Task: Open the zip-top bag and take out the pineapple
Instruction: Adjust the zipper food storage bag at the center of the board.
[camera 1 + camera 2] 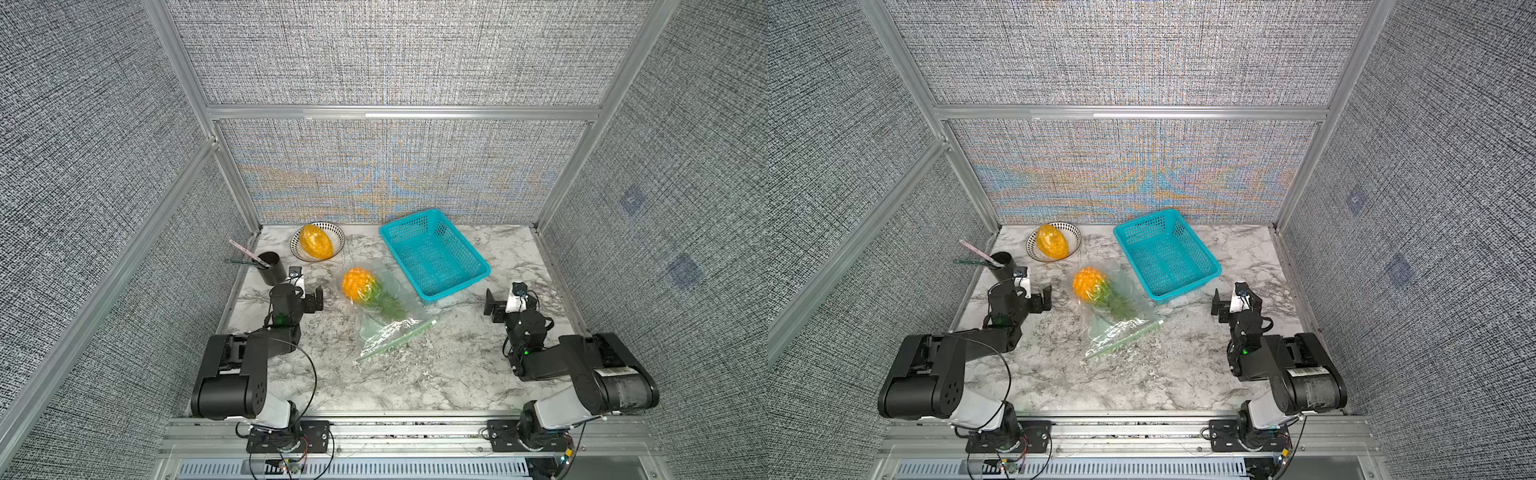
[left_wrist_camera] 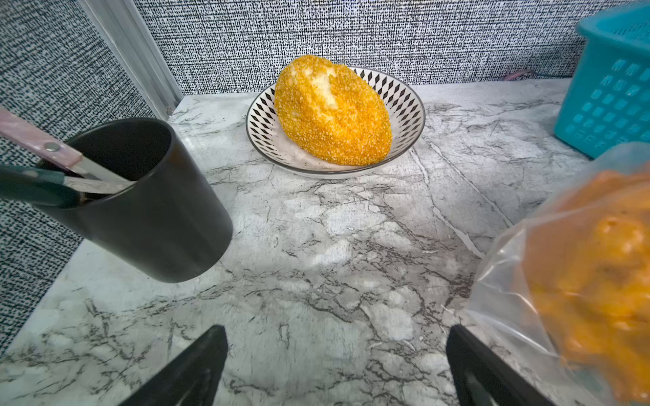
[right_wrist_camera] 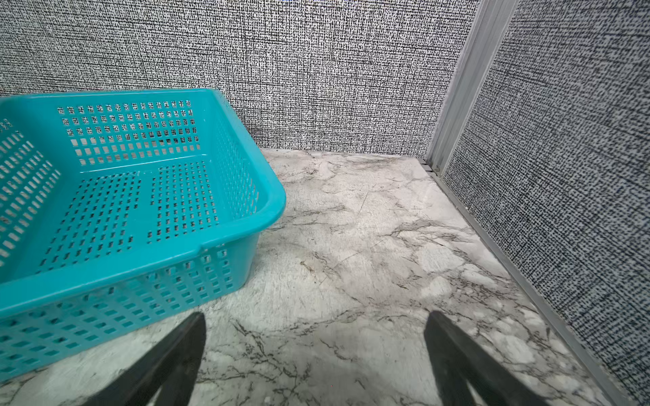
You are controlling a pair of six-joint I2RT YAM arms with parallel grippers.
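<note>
one bag (image 1: 390,332), one pineapple (image 1: 356,284), one basket (image 1: 457,285)

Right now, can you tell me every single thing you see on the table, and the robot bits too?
zip-top bag: one, clear with green zip strip, lying mid-table
pineapple: one, orange-yellow with green leaves, inside the bag
bowl: one, white with black diamonds, far left
oval bread: one, orange-yellow, in the bowl
cup: one, black, left edge, near the bowl
utensils: two, pink and dark green handles, in the cup
basket: one, teal, far right of the bag
table: one, grey-white marble
left fingers: two, black, open, beside the cup
right fingers: two, black, open, beside the basket
</note>
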